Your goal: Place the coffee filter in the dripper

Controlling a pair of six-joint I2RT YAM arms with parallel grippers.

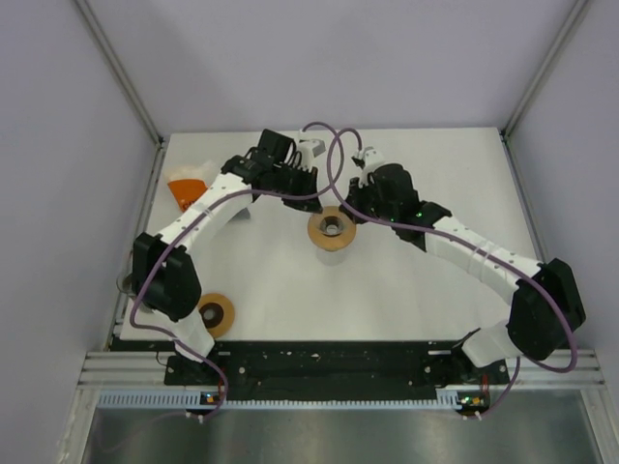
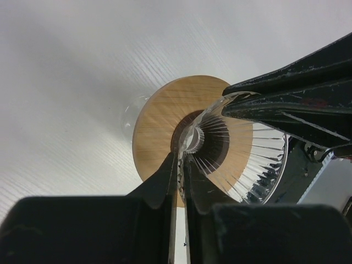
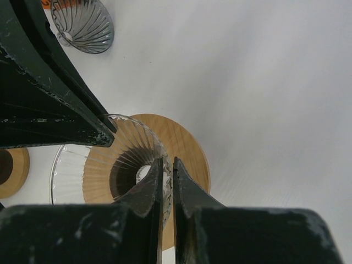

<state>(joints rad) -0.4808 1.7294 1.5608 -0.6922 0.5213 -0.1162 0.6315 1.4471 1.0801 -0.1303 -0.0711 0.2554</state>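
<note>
A clear ribbed glass dripper [image 1: 332, 230] sits in a round wooden collar [image 1: 319, 242] at mid-table. My left gripper [image 1: 312, 205] and right gripper [image 1: 351, 207] meet over it from either side. The left wrist view shows my left gripper [image 2: 181, 160] shut on the dripper's [image 2: 245, 159] thin glass rim. My right gripper [image 3: 168, 168] pinches the opposite rim of the dripper [image 3: 104, 159] in the right wrist view. A white paper piece [image 1: 200, 168], apparently the coffee filter, lies by an orange object [image 1: 186, 190] at the back left.
A second glass dripper [image 3: 82, 25] lies near the orange object. Another wooden collar [image 1: 217, 314] rests at the front left, close to the left arm's base. Grey walls enclose the table on three sides.
</note>
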